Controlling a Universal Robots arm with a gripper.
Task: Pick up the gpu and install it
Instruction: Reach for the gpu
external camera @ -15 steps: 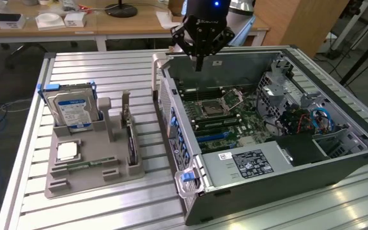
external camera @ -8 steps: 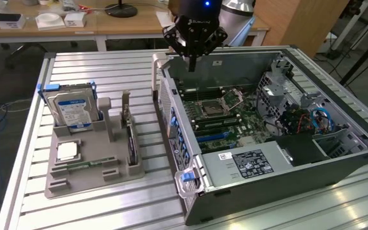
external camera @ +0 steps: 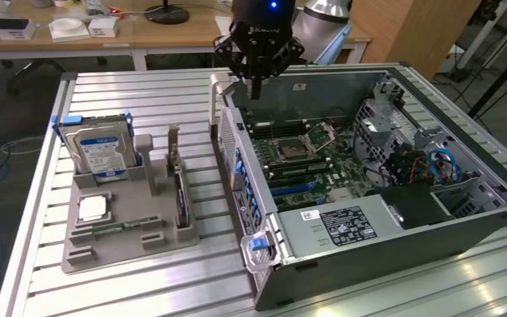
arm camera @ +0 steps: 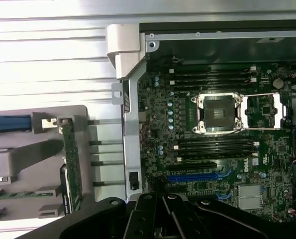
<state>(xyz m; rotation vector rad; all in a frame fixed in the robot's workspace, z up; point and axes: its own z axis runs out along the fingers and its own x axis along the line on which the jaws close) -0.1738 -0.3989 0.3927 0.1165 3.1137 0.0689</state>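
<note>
The pincer [external camera: 255,88] hangs clenched, holding nothing, over the far rim of the open computer case [external camera: 395,261], with the motherboard [external camera: 324,175] below it. The gpu [external camera: 180,193] stands on edge in the grey holder [external camera: 117,247], well apart from the pincer, outside the case wall near the hard drive [external camera: 100,152]. Bare slatted surface [external camera: 139,99] lies between.

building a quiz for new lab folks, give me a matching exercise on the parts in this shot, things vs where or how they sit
Things: 1 gpu; 2 hard drive; 3 cpu chip; 4 hand
States: a flat on the grey holder; b shut, above the open case; c on edge in a holder slot, nearest the case; d upright, blue label
Pairs: 1-c; 2-d; 3-a; 4-b
</note>
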